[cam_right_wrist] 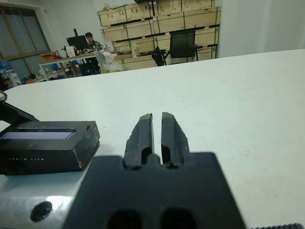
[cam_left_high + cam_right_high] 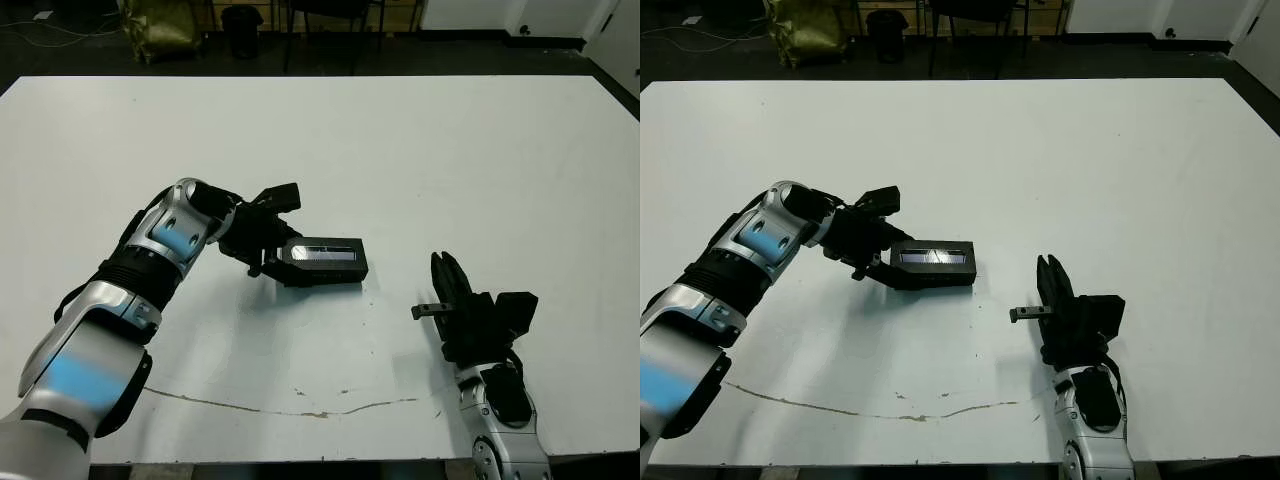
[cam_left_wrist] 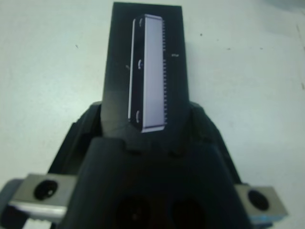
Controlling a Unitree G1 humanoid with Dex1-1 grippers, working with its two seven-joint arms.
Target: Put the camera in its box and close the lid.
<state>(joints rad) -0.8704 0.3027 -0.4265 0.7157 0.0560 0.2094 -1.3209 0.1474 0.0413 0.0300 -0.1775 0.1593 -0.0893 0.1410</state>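
The two black fingers (image 1: 162, 136) of the right gripper (image 2: 452, 283) are pressed together with only a thin slit between them, and they hold nothing; that gripper rests low over the wide white table (image 2: 420, 150) toward its near edge, well apart from the box and to its right. The left gripper (image 2: 268, 245) has its black fingers at the near end of the flat black rectangular lid with the long pale grey glossy strip (image 2: 322, 254), one on either side of it, gripping that end; in the left wrist view the lid (image 3: 147, 67) runs straight out from between them. The lid sits level on top of the small shallow black box (image 2: 330, 273), closed over it, so that only the box's dark side wall shows beneath; the right wrist view shows that wall with faint small lettering on it (image 1: 47, 155). The camera cannot be seen in any view. The closed box lies flat on the table near the middle, between the two arms. A thin brownish crack-like line (image 2: 300, 408) crosses the table's near part.
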